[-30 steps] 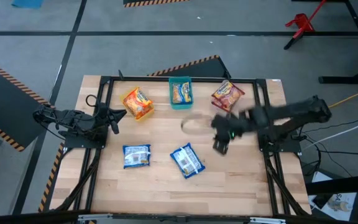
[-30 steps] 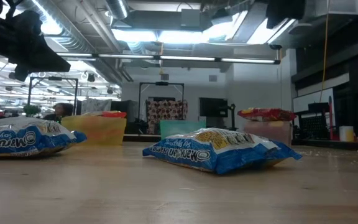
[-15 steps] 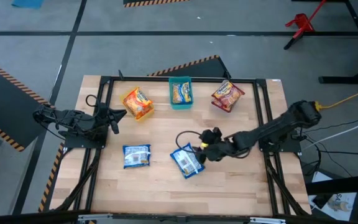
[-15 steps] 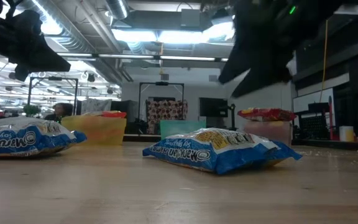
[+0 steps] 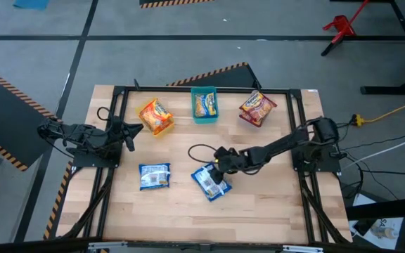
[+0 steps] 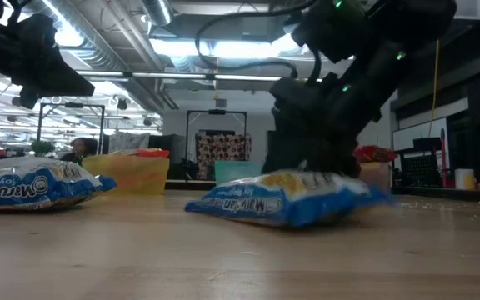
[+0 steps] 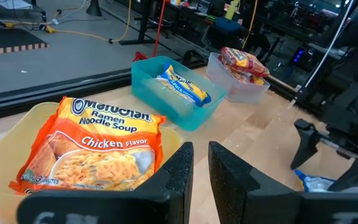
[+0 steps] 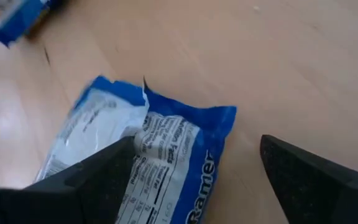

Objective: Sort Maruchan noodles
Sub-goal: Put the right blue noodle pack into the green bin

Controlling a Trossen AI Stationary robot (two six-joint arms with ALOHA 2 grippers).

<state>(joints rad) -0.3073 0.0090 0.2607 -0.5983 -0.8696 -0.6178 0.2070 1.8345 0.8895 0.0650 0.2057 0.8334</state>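
The right claw (image 5: 215,171) is reaching out over the middle of the worktop (image 5: 259,211) and is sitting right on the blue-and-white Maruchan packet (image 5: 210,182) lying toward 6 o'clock from the worktop's centre. In the right wrist view its two dark fingers (image 8: 98,171) are standing wide apart, straddling the packet's blue edge, with nothing pinched between them. In the low view the right arm is coming down onto the far side of that packet (image 6: 286,198), which is lying flat on the wood.

A second blue-and-white packet (image 5: 154,176) is lying flat toward 8 o'clock, well apart from the first; the low view is showing it at the picture's left edge (image 6: 27,185).

Along the far edge, three bins are sitting in a row. At 11 o'clock the yellow bin (image 5: 166,128) is holding an orange Chicken-flavour packet (image 7: 95,146). At 12 o'clock the teal bin (image 5: 195,105) is holding a packet with blue and yellow print (image 7: 182,87). At 1 o'clock the clear bin (image 7: 235,87) is carrying a red packet (image 5: 257,107).

The left claw (image 5: 131,137) is waiting at 9 o'clock, beside the worktop's left edge, facing the yellow bin; its fingers (image 7: 179,174) are standing a narrow gap apart, gripping nothing.
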